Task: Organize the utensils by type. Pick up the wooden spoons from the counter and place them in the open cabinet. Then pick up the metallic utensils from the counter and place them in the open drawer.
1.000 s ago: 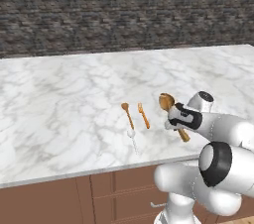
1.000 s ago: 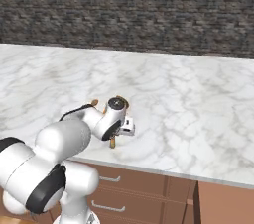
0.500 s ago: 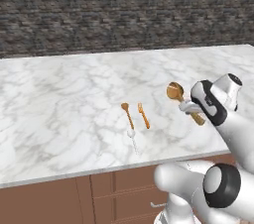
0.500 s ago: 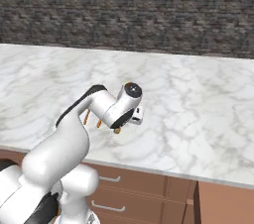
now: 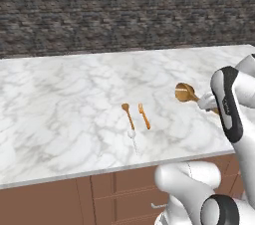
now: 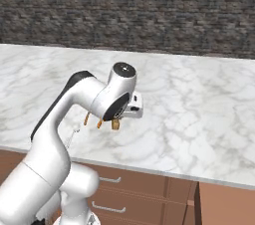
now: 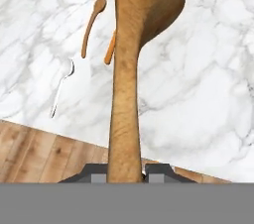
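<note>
The hand point(image 7: 126, 172) is clamped on the handle of the large wooden spoon point(image 5: 187, 93) and has lifted it off the bench point(image 5: 60, 99), further toward the right edge than one second ago. The first spoon is thus on its way to the right over the counter. The small wooden spoon point(image 5: 128, 114), fork point(image 5: 144, 116) and silvery spoon point(image 5: 133, 137) lie unmoved near the front edge.

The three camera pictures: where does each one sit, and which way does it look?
Left base view: behind the arm's left, facing the white marble counter; arm at right, lifting the large wooden spoon.
Right base view: behind its right, same counter; arm at left.
Hand view: on the hand, looking along the gripper and spoon.
All share the counter.
</note>
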Robot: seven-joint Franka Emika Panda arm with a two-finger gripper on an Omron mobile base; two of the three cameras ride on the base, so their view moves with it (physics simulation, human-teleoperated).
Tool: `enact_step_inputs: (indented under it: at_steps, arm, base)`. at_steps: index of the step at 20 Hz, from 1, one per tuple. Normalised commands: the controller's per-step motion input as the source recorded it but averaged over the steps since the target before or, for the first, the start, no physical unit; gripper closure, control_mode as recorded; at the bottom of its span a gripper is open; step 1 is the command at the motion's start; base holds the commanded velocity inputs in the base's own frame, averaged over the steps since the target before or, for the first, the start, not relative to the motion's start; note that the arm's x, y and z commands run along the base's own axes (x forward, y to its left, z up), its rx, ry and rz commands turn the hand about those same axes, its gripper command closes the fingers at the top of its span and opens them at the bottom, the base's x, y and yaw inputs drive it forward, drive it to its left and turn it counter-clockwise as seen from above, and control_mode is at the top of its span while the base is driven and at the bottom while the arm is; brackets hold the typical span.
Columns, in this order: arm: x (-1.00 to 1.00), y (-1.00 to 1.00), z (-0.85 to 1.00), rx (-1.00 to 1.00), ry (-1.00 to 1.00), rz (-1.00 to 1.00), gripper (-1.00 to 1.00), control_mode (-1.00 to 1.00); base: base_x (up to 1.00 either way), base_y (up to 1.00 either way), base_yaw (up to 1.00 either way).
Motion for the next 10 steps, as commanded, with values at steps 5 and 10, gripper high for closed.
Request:
enact_step_inputs:
  at_steps: [5,10]
  arm:
    - [-0.84,0.72,0.17,0.03,-0.16,0.04,1.0,-1.0]
    - [-0.12,0.99,0.38,0.14,-0.46,-0.03,1.0,-1.0]
  base:
    - [0.0,0.0,0.0]
    - [0.0,0.0,0.0]
